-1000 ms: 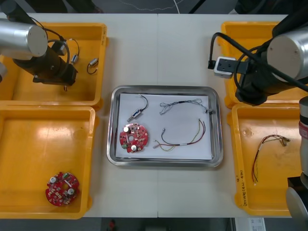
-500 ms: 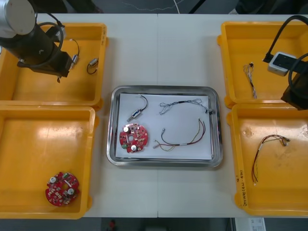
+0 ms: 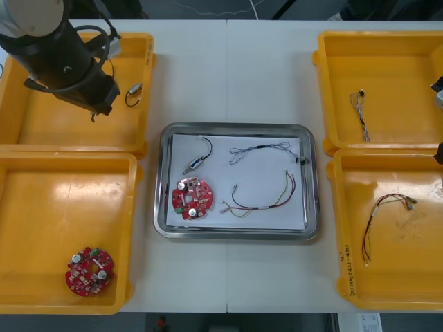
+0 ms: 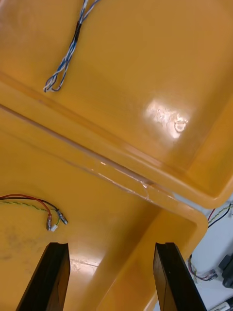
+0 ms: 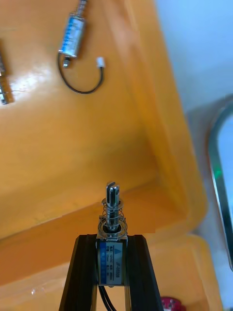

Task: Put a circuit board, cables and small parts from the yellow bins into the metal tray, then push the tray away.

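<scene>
My left gripper (image 5: pixel 111 239) is shut on a small metal part (image 5: pixel 112 221) with a spring and a black lead, held above the far left yellow bin (image 5: pixel 58 160). In the front view that gripper (image 3: pixel 95 111) hangs over the bin's near right corner. Another small metal part (image 5: pixel 73 34) lies on the bin floor beyond the fingers. The metal tray (image 3: pixel 311 176) holds a red circuit board (image 3: pixel 190 198), a small metal part (image 3: pixel 194 164), a blue and white cable (image 3: pixel 263 150) and a red and yellow cable (image 3: pixel 266 200). My right gripper (image 4: pixel 112 277) is open over the right bins' shared rim (image 4: pixel 121 170).
A second circuit board (image 3: pixel 88 271) lies in the near left bin (image 3: pixel 41 207). The far right bin (image 3: pixel 401 69) holds a blue and white cable (image 3: pixel 360 114), the near right bin (image 3: pixel 401 277) a red and yellow cable (image 3: pixel 381 211). Bare table surrounds the tray.
The left arm has shifted right and nearer over the far left bin. The right arm has drawn back off the right edge, uncovering the far right bin and its cable.
</scene>
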